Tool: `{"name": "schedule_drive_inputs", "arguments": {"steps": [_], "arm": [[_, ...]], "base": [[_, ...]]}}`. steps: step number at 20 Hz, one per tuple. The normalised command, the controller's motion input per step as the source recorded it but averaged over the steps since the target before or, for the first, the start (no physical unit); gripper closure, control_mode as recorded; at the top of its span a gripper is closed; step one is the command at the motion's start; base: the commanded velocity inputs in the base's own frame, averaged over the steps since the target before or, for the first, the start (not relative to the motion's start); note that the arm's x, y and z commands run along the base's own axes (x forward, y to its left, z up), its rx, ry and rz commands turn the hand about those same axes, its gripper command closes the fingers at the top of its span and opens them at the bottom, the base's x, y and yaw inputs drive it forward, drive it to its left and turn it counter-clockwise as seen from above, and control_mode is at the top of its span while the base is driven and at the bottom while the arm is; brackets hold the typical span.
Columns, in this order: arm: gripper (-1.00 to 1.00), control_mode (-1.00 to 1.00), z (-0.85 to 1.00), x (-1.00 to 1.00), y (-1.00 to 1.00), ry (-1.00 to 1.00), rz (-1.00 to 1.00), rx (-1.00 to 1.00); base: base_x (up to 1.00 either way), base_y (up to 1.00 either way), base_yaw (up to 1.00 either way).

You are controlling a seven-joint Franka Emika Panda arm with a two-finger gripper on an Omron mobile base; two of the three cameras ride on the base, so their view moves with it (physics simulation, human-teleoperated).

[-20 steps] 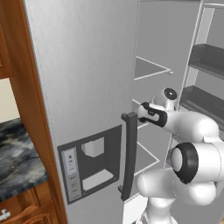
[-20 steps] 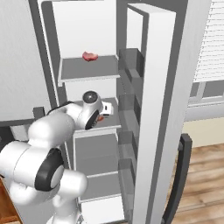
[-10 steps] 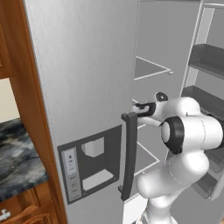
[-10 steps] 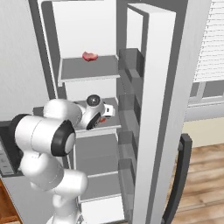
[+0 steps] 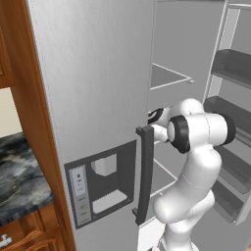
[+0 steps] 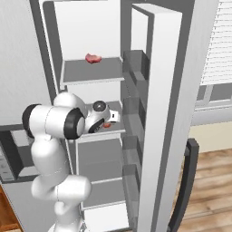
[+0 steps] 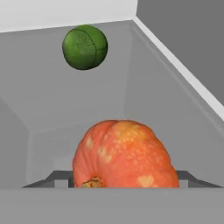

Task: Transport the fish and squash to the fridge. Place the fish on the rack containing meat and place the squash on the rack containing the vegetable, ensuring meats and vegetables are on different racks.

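Observe the squash [image 7: 124, 155] directly in front of the gripper [image 7: 124, 183], on the middle fridge [image 6: 158, 90] shelf [image 6: 97, 131]. It is round, with no long axis; its stem faces the camera. You cannot tell whether the gripper grips it. A green vegetable [image 7: 84, 47] sits beyond.

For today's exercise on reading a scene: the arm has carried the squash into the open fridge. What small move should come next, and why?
Probably lower the squash onto the shelf and let go. In the hand view it sits between the fingers of the gripper, with a green round vegetable beyond it in the same compartment, so this looks like the vegetable rack. The meat lies on the shelf above.
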Motion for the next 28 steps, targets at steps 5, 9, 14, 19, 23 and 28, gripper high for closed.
{"name": "schedule_drive_inputs", "arguments": {"steps": [5, 9, 14, 19, 23, 28], "arm": [[1.00, -1.00, -0.44, 0.42, 0.00, 0.03, 0.00, 0.00], [1.00, -1.00, -0.35, 0.28, -0.04, 0.00, 0.00, 0.00], [-1.00, -1.00, -0.42, 0.09, -0.02, 0.00, 0.00, 0.00], [-1.00, -1.00, -0.12, -0.03, 0.08, -0.01, 0.00, 0.00], [-1.00, -1.00, 0.00, -0.09, 0.00, 0.00, -0.06, 0.00], [-1.00, -1.00, 0.01, -0.38, 0.00, -0.01, -0.07, 0.00]], "base": [[0.00, 0.00, 0.00], [0.00, 0.00, 0.00], [0.00, 0.00, 0.00], [0.00, 0.00, 0.00], [0.00, 0.00, 0.00], [0.00, 0.00, 0.00]]}}
